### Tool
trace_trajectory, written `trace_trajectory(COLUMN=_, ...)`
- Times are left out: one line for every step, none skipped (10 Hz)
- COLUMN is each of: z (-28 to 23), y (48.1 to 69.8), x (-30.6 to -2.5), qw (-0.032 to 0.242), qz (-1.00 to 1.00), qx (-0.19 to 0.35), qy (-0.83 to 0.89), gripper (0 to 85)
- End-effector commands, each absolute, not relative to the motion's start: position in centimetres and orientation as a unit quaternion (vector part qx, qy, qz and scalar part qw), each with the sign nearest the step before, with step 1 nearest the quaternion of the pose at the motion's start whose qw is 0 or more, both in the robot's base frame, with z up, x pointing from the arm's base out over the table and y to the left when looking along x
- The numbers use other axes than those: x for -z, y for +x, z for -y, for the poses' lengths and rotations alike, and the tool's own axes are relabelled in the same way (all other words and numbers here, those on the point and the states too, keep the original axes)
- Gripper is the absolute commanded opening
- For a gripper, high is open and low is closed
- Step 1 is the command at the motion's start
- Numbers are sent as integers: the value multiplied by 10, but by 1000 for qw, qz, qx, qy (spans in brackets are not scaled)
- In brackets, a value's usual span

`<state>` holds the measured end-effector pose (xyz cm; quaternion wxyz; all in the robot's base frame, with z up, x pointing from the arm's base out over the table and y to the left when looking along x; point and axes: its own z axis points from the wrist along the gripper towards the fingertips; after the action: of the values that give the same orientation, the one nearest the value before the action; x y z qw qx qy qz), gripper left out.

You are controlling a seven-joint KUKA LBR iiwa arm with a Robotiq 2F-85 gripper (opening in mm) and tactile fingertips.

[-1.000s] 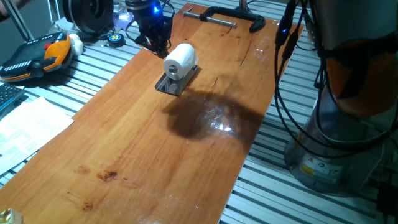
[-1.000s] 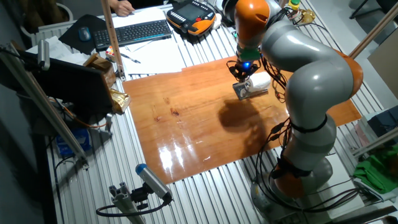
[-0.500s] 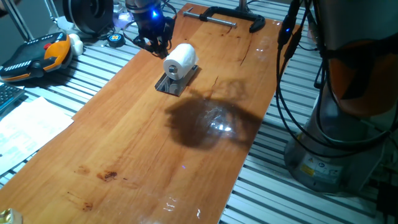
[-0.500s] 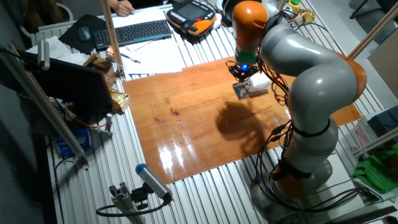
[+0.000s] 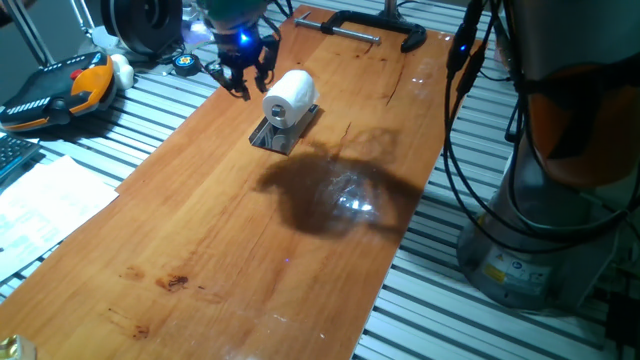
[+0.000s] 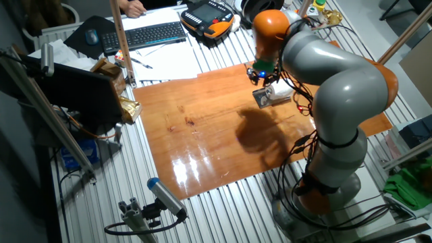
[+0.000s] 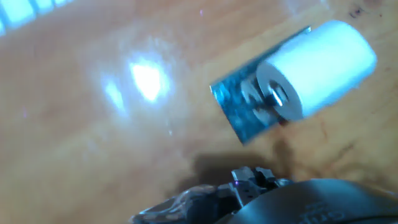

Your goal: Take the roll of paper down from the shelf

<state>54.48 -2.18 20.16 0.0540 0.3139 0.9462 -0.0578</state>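
The white roll of paper (image 5: 290,95) lies on its side on the small dark grey shelf (image 5: 281,133) on the wooden board. My gripper (image 5: 244,80) hangs just left of the roll's far end, above the board, with its fingers apart and nothing between them. In the other fixed view the gripper (image 6: 260,75) is beside the roll (image 6: 281,88) and the shelf (image 6: 264,100). The blurred hand view shows the roll (image 7: 323,62) with its hollow core end-on and the shelf (image 7: 245,109) under it; the fingertips show at the bottom there.
A black clamp (image 5: 365,25) lies at the board's far end. An orange teach pendant (image 5: 60,88) and white paper sheets (image 5: 40,200) lie left of the board. A keyboard (image 6: 145,34) sits beyond it. The robot base (image 5: 560,200) stands to the right.
The hand has shifted left, from close behind the roll to beside its far-left end, and turned slightly. The roll and the shelf have not moved.
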Motion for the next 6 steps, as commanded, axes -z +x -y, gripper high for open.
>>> trace_trajectory(z=26, y=546, x=-197, qw=43, qz=-834, qx=67, qy=547, gripper=493)
trace_trajectory(z=29, y=550, x=-191, qw=47, qz=-811, qx=65, qy=579, gripper=500)
trace_trajectory(z=33, y=551, x=-185, qw=61, qz=-797, qx=67, qy=597, gripper=510)
trace_trajectory(z=40, y=550, x=-181, qw=75, qz=-788, qx=66, qy=608, gripper=510)
trace_trajectory(z=51, y=551, x=-175, qw=74, qz=-778, qx=59, qy=621, gripper=503)
trace_trajectory(z=62, y=552, x=-170, qw=72, qz=-772, qx=56, qy=629, gripper=503)
